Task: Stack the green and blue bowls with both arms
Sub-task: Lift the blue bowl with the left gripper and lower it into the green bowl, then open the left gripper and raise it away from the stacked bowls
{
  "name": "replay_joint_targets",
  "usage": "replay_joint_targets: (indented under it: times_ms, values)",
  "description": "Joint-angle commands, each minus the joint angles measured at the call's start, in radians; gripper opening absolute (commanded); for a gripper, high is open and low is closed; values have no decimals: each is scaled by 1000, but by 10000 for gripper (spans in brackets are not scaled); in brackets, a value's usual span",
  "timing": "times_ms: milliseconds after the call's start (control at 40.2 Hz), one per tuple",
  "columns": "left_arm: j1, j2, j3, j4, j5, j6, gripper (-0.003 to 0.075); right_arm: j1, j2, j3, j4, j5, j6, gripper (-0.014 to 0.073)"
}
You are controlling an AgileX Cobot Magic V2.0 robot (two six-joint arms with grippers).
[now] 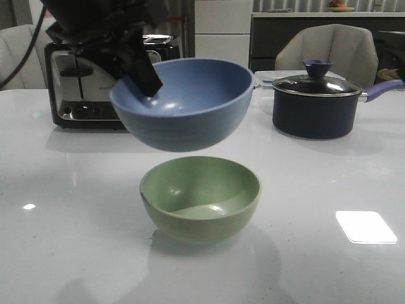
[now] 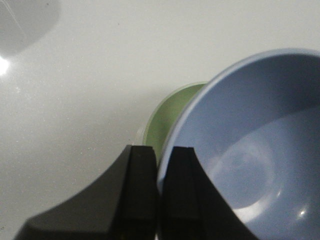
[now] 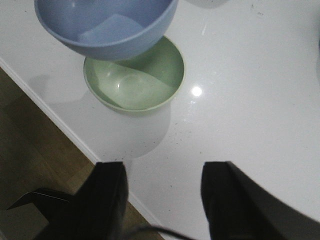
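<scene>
- Two bowls sit in one column in the front view: the blue bowl [image 1: 183, 101] hangs in the air directly above the green bowl [image 1: 200, 196], a clear gap between them, and the green one stands upright on the white table [image 1: 63, 209].
- Only the front view shows the backdrop: a black-and-chrome toaster [image 1: 82, 88] behind the left arm, and a dark saucepan [image 1: 316, 104] with a purple handle and lid knob, well off to the right.
- From the front, the left gripper [image 1: 144, 79] reaches down from the upper left and pinches the blue bowl's far-left rim, one finger inside the bowl.
- Its wrist camera gives what the front cannot: the two dark fingers [image 2: 137, 190] are squeezed almost together with the blue bowl's [image 2: 260, 150] rim wall sandwiched between them, and a sliver of the green bowl [image 2: 170, 117] peeks out from under the blue rim.
- The right gripper [image 3: 162, 200] appears only in its own wrist view, jaws spread wide with nothing between them, hovering over the table edge and the brown floor [image 3: 35, 155] beyond.
- That same view looks from the near right side: the blue bowl [image 3: 107, 25] overlaps part of the green bowl [image 3: 135, 80], whose inside is bare.
</scene>
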Motion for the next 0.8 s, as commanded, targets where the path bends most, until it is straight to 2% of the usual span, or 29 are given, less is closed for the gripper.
replay_joint_targets:
  times_ms: [0,273,348,497,572,770]
  values:
    - [-8,6,-33,-38,-64,-2,93,2,-8,-27,6,-71,-9,455]
    - [-8,118,-33,-71,-87,-2,99,2,-8,-27,6,-71,-9,455]
    - [-8,134,-33,-78,-97,-2,141,2,-8,-27,6,-71,-9,455]
    - [-14,137,-33,-102,-95,-2,324,2,-8,-27,6,-71,-9,455]
    - [-14,137,-33,-104,-95,-2,375,2,-8,-27,6,-71,-9,455]
    - [-14,126,-43,-89,-82,-2,384,2,-8,-27,6,-71,-9,455]
